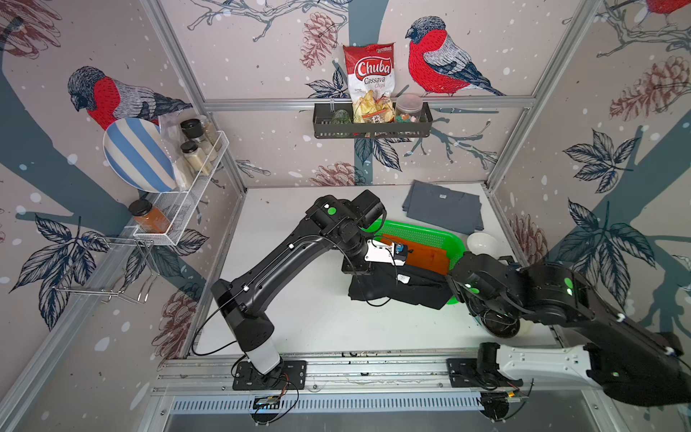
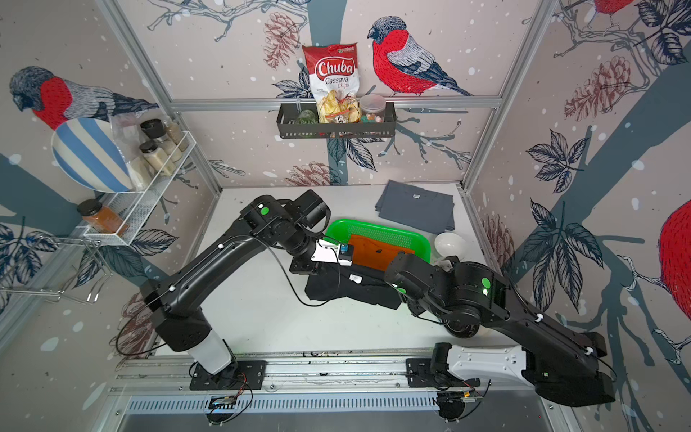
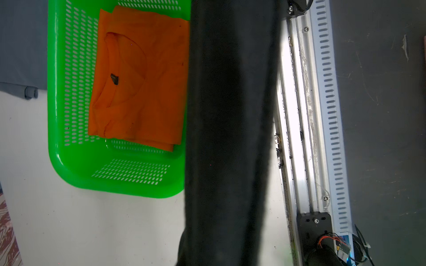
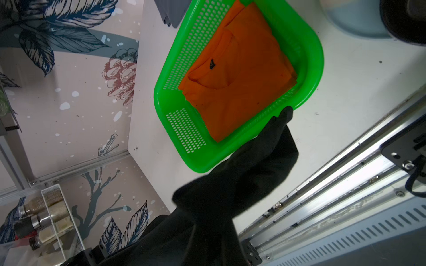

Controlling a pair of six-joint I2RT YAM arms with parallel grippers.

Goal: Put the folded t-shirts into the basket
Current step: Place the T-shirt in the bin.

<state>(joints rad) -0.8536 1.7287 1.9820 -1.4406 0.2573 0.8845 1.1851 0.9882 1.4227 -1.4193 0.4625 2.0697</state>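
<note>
Both the left claw (image 1: 401,262) and the right claw (image 1: 457,275) are clamped on the black t-shirt (image 1: 411,291), held over the near rim of the basket (image 1: 430,233); the orange t-shirt (image 1: 430,256) is laid inside, the grey t-shirt (image 1: 443,207) on the tabletop (image 1: 318,318) beyond.

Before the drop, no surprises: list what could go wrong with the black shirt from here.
1. The black t-shirt sags over the near rim of the basket; it may snag there and unfold, or shove the basket.
2. The white bowl sits close beside the basket; the right arm could knock it.
</note>
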